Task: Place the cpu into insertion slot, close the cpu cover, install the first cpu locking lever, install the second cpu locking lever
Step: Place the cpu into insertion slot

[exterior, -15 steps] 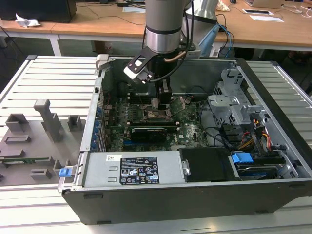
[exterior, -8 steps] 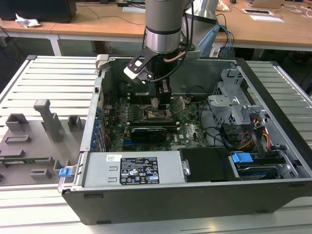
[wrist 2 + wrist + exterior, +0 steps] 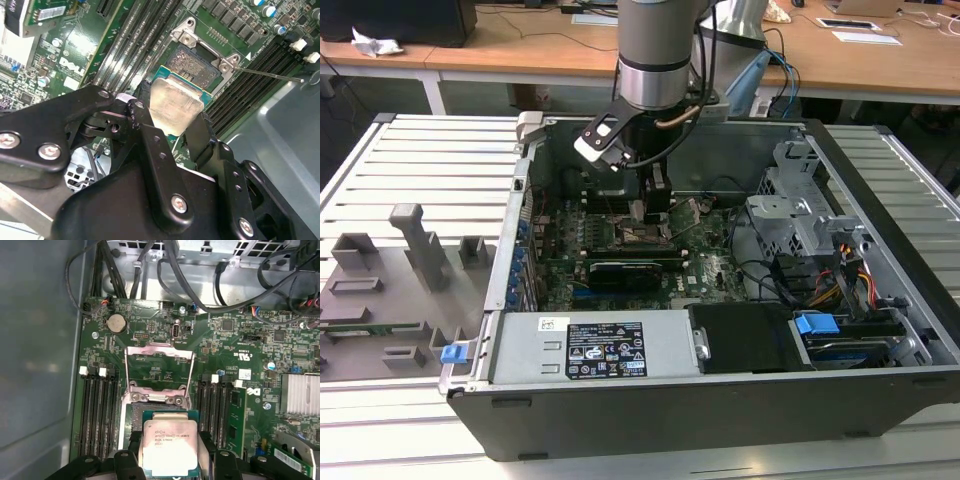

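My gripper [image 3: 170, 442] is shut on the cpu [image 3: 169, 450], a flat square chip with a pale silver top, held by its two opposite edges between black fingers [image 3: 207, 447]. The second wrist view shows the cpu [image 3: 175, 107] tilted just over the near edge of the insertion slot [image 3: 194, 62], whose dark pin field lies bare. In the first wrist view, the insertion slot [image 3: 155, 410] is partly hidden by the chip. The cpu cover [image 3: 159, 350] is swung open, lying back over the green board. In the exterior view my gripper [image 3: 653, 208] hangs low over the insertion slot [image 3: 642, 237].
Long black memory slots [image 3: 100, 415] flank the socket on both sides. A thin lever rod [image 3: 270, 74] sticks out beside it. A finned heat sink [image 3: 300, 392], black cables [image 3: 150, 270], the drive cage [image 3: 800, 210] and the power supply [image 3: 605, 350] crowd the case.
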Robot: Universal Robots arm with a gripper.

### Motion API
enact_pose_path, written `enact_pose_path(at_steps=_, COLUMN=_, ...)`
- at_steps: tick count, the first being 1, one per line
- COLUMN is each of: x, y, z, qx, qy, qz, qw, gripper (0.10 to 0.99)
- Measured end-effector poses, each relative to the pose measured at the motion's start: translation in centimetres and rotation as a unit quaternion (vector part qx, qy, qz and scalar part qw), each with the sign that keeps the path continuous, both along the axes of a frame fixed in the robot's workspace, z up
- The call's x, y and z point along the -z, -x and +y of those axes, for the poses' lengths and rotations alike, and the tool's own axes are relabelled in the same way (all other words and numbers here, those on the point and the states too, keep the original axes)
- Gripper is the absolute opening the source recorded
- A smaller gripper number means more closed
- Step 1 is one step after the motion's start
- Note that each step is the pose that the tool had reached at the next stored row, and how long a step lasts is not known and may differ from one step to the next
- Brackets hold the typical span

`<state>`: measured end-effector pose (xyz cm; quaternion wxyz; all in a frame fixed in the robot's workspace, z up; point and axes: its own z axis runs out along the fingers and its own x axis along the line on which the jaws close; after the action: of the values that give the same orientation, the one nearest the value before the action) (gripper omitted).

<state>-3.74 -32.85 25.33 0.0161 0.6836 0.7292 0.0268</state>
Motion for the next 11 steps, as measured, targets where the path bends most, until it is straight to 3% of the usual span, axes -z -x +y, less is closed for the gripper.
enact_pose_path(at_steps=11, x=1.72, y=0.56, z=0.31, qx=0.007, qy=0.0002, qz=-0.0001, qw=1.0, gripper=0.525)
